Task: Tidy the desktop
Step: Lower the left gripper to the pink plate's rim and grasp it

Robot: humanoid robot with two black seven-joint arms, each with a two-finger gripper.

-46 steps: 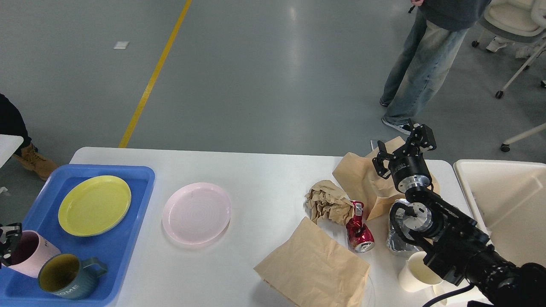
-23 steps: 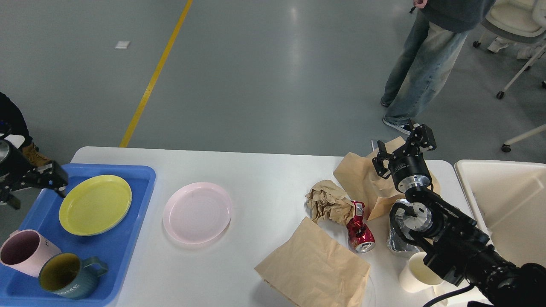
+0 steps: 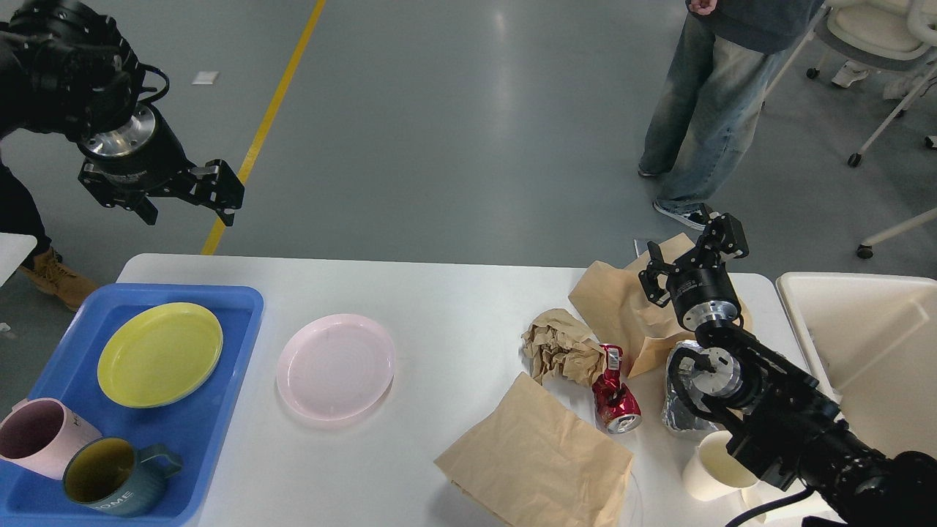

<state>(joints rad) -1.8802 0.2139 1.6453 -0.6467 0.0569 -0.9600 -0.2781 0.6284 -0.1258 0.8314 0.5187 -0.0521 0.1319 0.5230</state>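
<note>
tabletop (image 3: 454,293): big white slab w/ rounded corners, fills lower part of view, carries all items below.
bin (image 3: 871,344): cream-white, just off tabletop's R end.
tray (image 3: 219,424): blue, on L end of tabletop; holds 1 plate + 2 mugs.
R arm: comes in bottom R, lies over R-side clutter.
L arm: enters top L, raised above floor beyond tabletop's far L corner.
flat paper bag (image 3: 538,457): brown, near front edge, R of centre.
far paper bag (image 3: 611,300): brown, at far R edge, partly behind R arm.
yellow plate (image 3: 161,353): in tray, far half.
pink plate (image 3: 335,366): on bare tabletop, just R of tray, not touching it.
crumpled paper (image 3: 560,351): brown wad betw. the 2 bags, touching can.
pink mug (image 3: 40,435): tray's near L corner, upright.
teal mug (image 3: 110,476): beside pink mug, upright, handle to R.
foil wad (image 3: 681,410): under R arm, partly hidden.
paper cup (image 3: 714,468): white, upright, near front R, partly behind arm.
red can (image 3: 615,391): crushed, on its side, betw. crumpled paper and foil.
L gripper (image 3: 187,197): fingers spread apart, holding nothing.
R gripper (image 3: 692,245): over far paper bag, fingers apart, nothing betw. them.
</note>
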